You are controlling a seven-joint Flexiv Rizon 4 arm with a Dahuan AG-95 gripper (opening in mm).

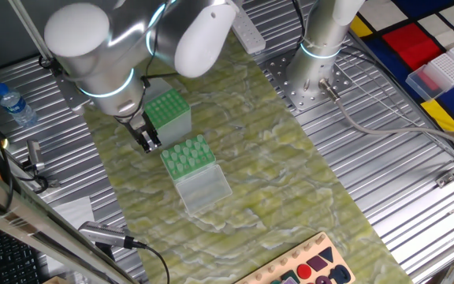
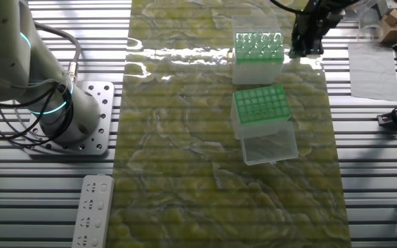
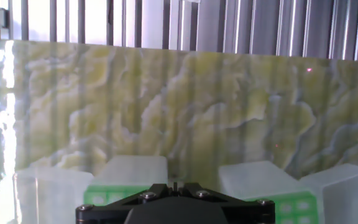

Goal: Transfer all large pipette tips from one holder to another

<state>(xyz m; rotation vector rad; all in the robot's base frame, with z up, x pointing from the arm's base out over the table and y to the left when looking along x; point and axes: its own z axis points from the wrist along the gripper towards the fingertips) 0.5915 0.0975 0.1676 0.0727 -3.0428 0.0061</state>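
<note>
The large pipette tips [image 1: 187, 154] stand in tight rows in a clear holder whose lid [image 1: 205, 189] lies open in front of it; from above they look like a green grid [image 2: 259, 103]. A second holder [image 1: 168, 110] behind it shows a flat green perforated top [image 2: 258, 47]. My gripper [image 1: 146, 142] hangs just left of the gap between the two holders, beside the far one [image 2: 300, 49]. Its black fingers stand close together, shut, and I see nothing between them. In the hand view only the jaw base [image 3: 174, 186] shows, with the holders' tops low in the frame.
Both holders sit on a yellow-green patterned mat [image 1: 274, 158] on the ribbed metal table. A second arm's base [image 2: 60, 117] stands beside the mat, near a white power strip [image 2: 92, 210]. A water bottle [image 1: 14, 106] and a coloured shape board [image 1: 306, 268] lie at the edges.
</note>
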